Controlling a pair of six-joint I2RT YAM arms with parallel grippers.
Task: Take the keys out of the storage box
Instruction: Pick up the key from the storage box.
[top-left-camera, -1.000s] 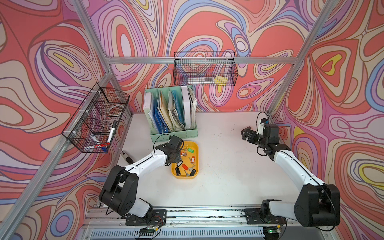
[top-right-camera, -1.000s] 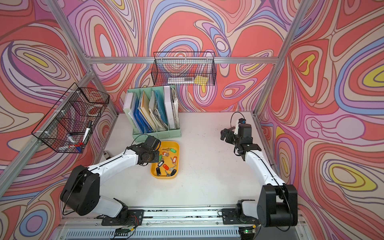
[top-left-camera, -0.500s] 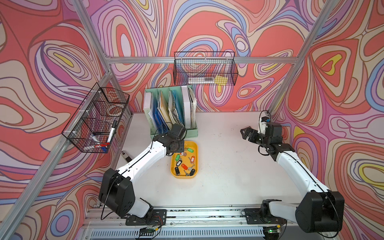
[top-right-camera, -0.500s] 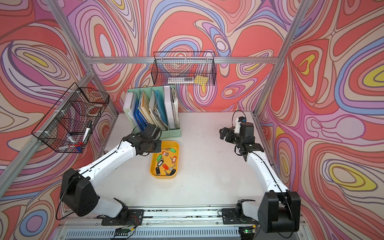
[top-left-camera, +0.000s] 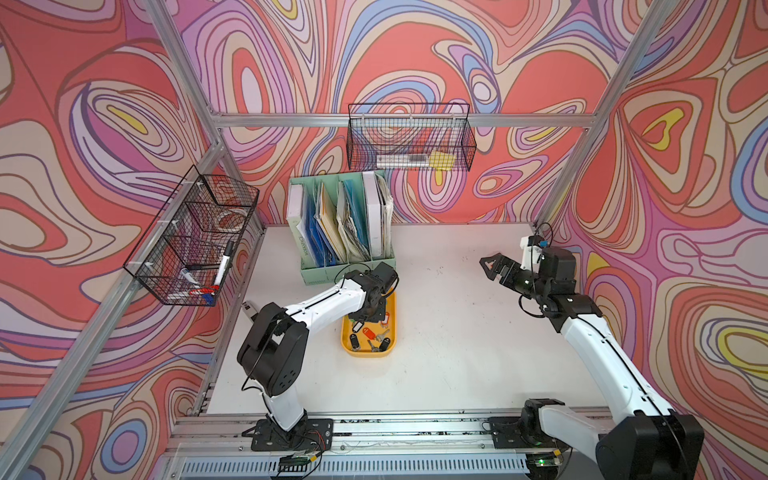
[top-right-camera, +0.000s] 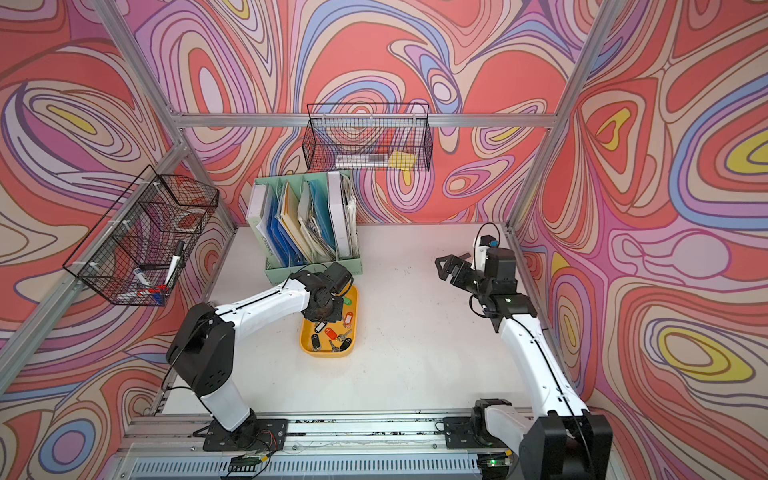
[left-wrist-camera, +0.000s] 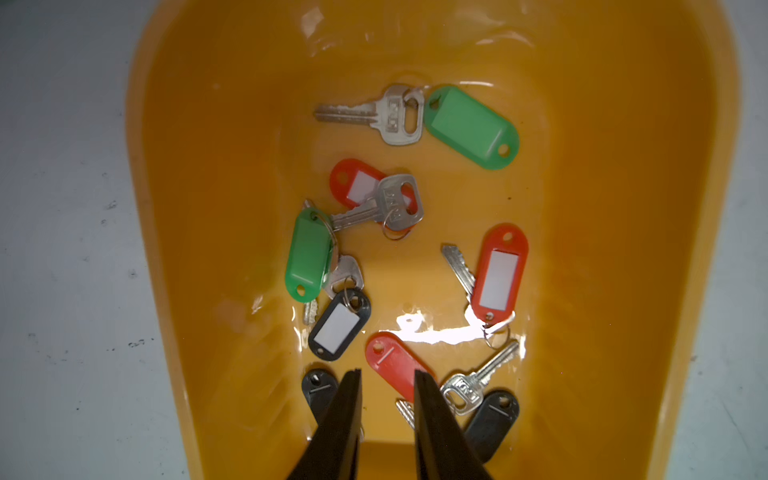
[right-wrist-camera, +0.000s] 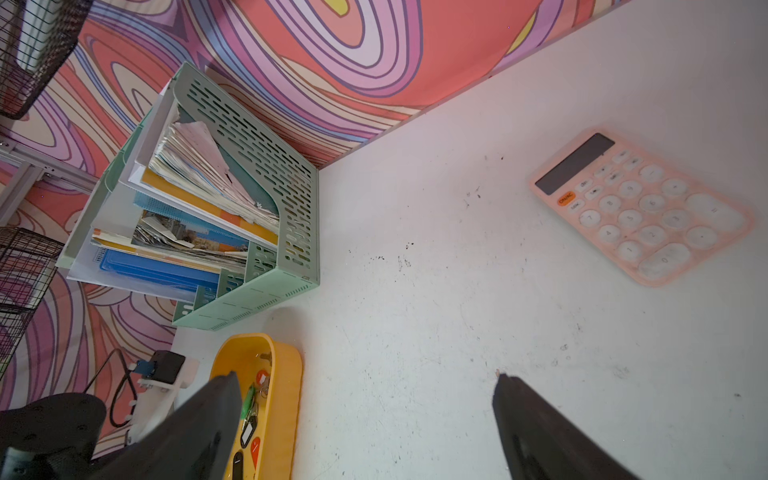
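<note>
We count all the keys (left-wrist-camera: 399, 203) inside the storage box (left-wrist-camera: 187, 166), none removed; left end effector (left-wrist-camera: 386, 374) narrow and empty, right end effector (right-wrist-camera: 365, 376) wide.

Yellow storage box (left-wrist-camera: 195, 232) fills the frame, white table (left-wrist-camera: 62, 249) outside it. Keys (left-wrist-camera: 395, 120) loose on its floor: green tag (left-wrist-camera: 469, 126) at 1 o'clock, labelled red tag (left-wrist-camera: 500, 274) at 3, black tag (left-wrist-camera: 340, 326) at 7. Left gripper (left-wrist-camera: 386, 374) enters at 6, tips narrowly apart over plain red tag (left-wrist-camera: 388, 359), nothing clamped
</note>
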